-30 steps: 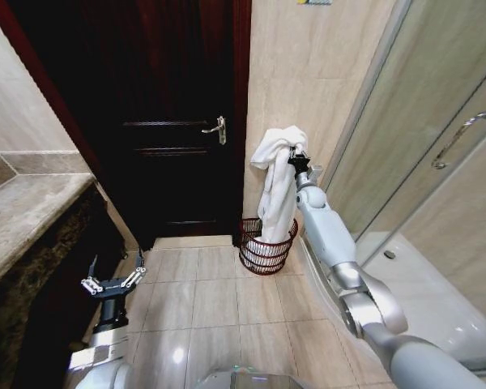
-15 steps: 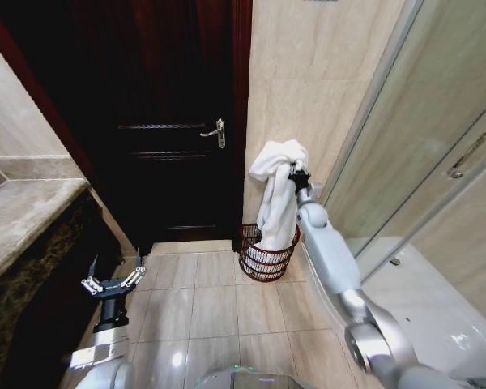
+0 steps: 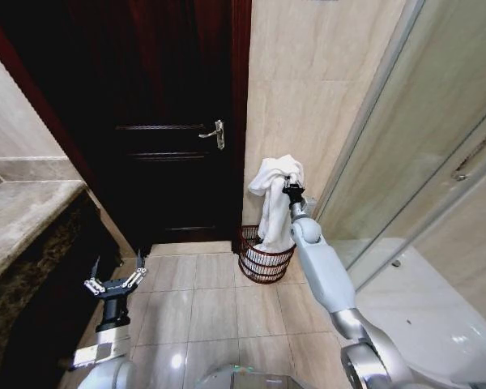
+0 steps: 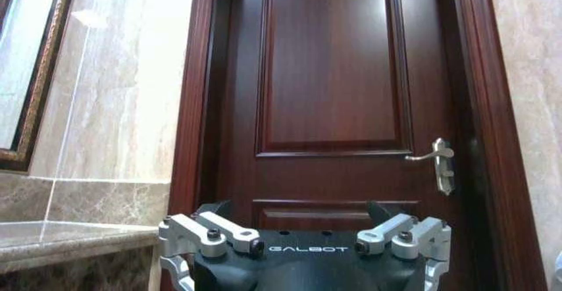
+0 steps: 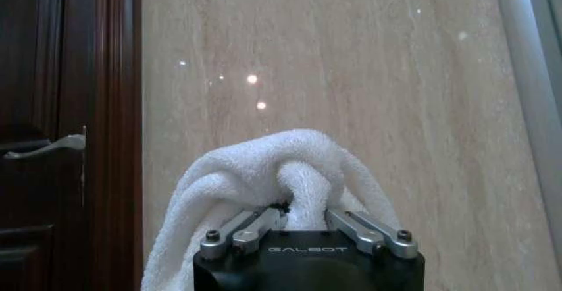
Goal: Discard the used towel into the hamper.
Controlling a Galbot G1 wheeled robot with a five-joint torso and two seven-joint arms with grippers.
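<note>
The white towel (image 3: 275, 198) hangs bunched from the right gripper (image 3: 292, 188), which pinches a fold of it between its fingers; in the right wrist view the cloth (image 5: 268, 185) bulges over and around the two metal fingers (image 5: 255, 228) closed on it. The towel's lower end drops down into the hamper (image 3: 263, 258), a dark red-brown openwork basket standing on the tiled floor (image 3: 202, 300) against the beige stone wall (image 3: 308, 97), just beside the frame of the dark wooden door (image 3: 162, 121). The right arm reaches forward and up from the lower right, with the gripper held above the hamper's rim and slightly toward the shower side. The glass shower enclosure (image 3: 421, 138) stands to the right of the hamper.

The left gripper (image 3: 114, 284) sits low on the left, well apart from the hamper, near the dark front of the stone-topped vanity counter (image 3: 24, 219). Its fingers are spread wide and hold nothing; the left wrist view shows them (image 4: 303, 238) pointing toward the door, whose lever handle (image 4: 439, 162) is on the side near the wall.
</note>
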